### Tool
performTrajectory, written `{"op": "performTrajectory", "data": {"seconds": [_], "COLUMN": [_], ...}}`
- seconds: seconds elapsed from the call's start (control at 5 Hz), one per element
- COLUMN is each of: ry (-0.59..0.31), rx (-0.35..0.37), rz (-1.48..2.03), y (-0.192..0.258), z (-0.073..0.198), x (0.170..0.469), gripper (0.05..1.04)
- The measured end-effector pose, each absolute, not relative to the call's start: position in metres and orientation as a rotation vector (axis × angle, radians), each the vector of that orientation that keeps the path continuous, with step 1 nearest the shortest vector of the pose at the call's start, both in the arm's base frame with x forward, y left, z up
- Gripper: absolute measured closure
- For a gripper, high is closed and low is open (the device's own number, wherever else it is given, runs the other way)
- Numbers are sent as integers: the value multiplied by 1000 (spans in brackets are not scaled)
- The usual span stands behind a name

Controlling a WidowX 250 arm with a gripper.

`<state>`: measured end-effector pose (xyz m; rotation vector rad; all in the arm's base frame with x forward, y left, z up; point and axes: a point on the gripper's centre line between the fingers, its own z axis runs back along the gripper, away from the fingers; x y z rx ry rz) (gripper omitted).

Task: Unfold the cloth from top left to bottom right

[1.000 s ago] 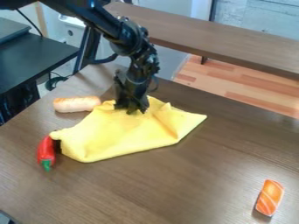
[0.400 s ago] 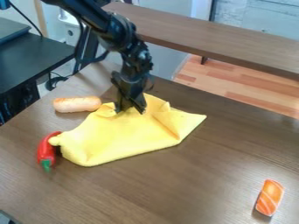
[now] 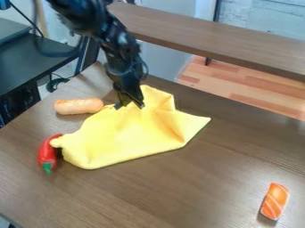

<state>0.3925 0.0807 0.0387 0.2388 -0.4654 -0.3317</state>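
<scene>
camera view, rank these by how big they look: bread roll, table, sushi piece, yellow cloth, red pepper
1. Table
2. Yellow cloth
3. Bread roll, sushi piece and red pepper: too alike to rank, and the sushi piece lies nearer the camera

Toy bread roll [image 3: 79,106], red chili pepper [image 3: 47,153], orange-and-white sushi piece [image 3: 275,201].

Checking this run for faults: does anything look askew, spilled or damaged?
The yellow fabric cloth is rumpled, and its left corner sits bunched at the curved red pepper, perhaps awkward for spreading it flat. Nothing looks spilled or damaged.
</scene>
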Motion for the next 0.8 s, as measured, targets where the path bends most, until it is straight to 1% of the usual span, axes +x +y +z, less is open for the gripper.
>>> {"op": "performTrajectory", "data": {"seconds": [0.2,0.4,0.6,0.8], "ry": [-472,-465,-415,-377], "rx": [144,70,42,15], "rz": [-408,-487,-564,-626], "y": [56,26,12,-1], "z": [45,42,34,33], "x": [357,325,304,289], "gripper": [1032,1032,1032,1032]}}
